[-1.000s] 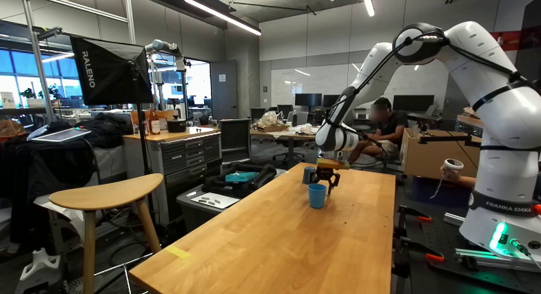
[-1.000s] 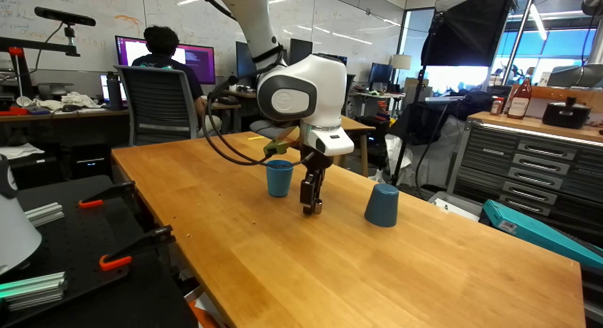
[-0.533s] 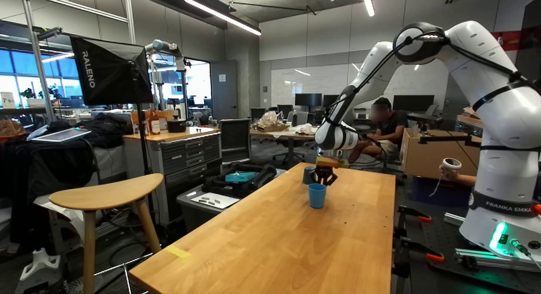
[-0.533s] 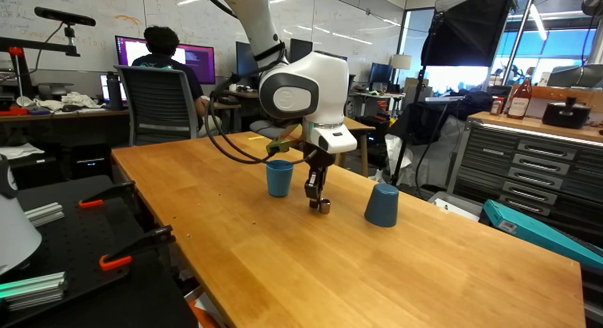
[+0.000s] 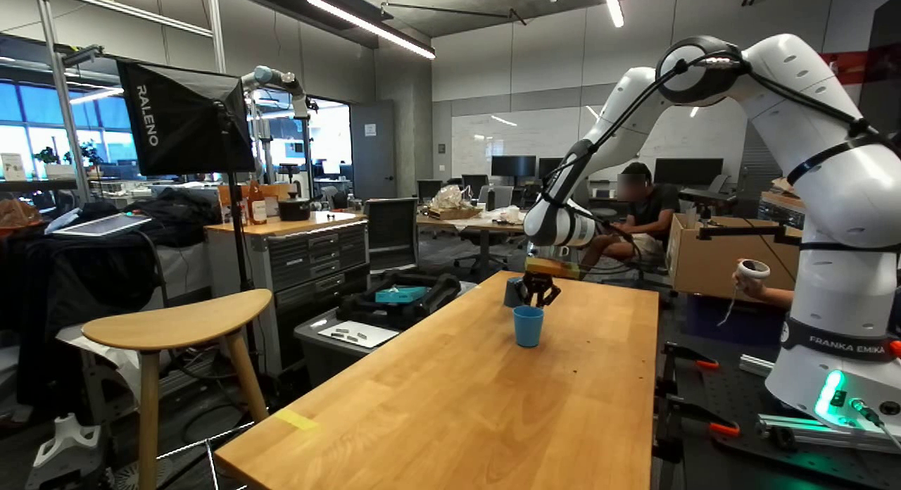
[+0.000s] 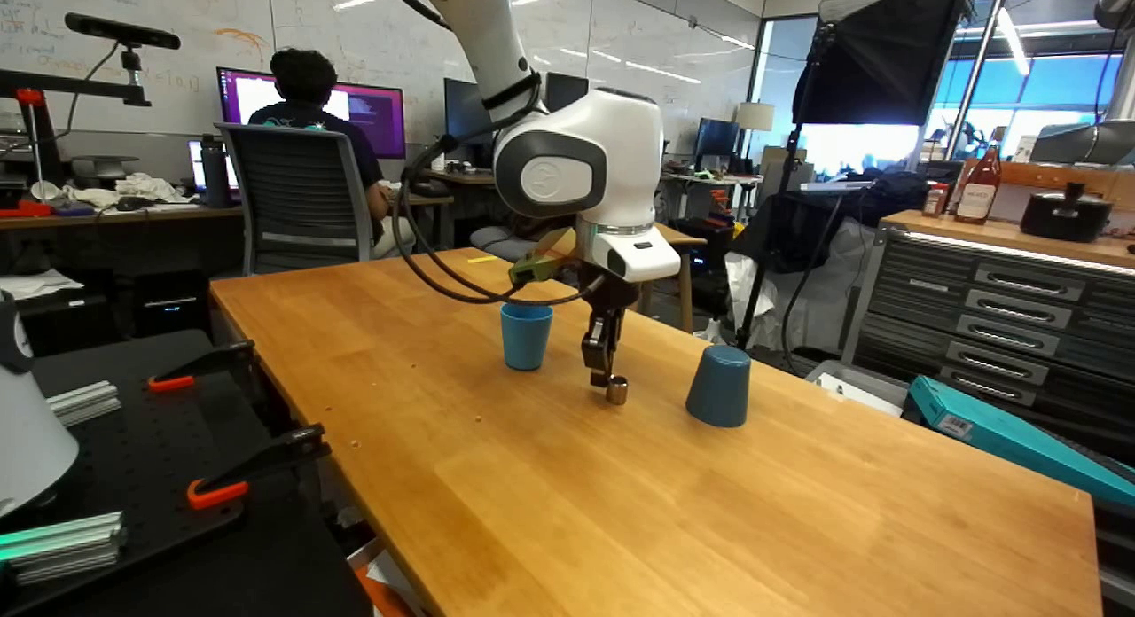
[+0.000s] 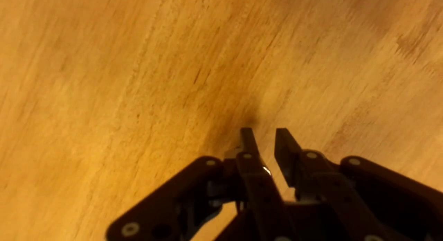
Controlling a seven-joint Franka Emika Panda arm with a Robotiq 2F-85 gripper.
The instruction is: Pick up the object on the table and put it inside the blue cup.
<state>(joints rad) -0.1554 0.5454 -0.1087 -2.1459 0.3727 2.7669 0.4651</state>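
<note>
Metal piece [image 6: 617,390] is our target: small shiny cylinder, looks to be standing on the table [image 6: 567,511], axis near vertical, not in a cup. In an exterior view it sits at about 4 o'clock from the tips of the end effector [image 7: 264,130], touching or just beside; we can't tell which. In the wrist view the fingers [image 7: 247,140] stand a narrow gap apart with bare table showing between the tips, so we read it as no grip. A bright glint [image 7: 266,170] lies at 6 o'clock from that gap, on the inner edge of the 9 o'clock finger; we take it for the piece, mostly hidden by that finger. That offset is what the next move turns on: our guess is we lift a touch, spread wider, shift over the piece and come down straddling it. Upright round body, so yaw shouldn't matter much. Risk: squeezing from here nudges it or tips it, and then it'd likely roll. Blue cup [image 6: 526,338] stands mouth up at 10 o'clock from the piece in an exterior view, near it; the upturned dark-blue cup [image 6: 719,386] is at 3 o'clock, wrong way. We judge we're at the grasp step, carry and drop both ahead.
</note>
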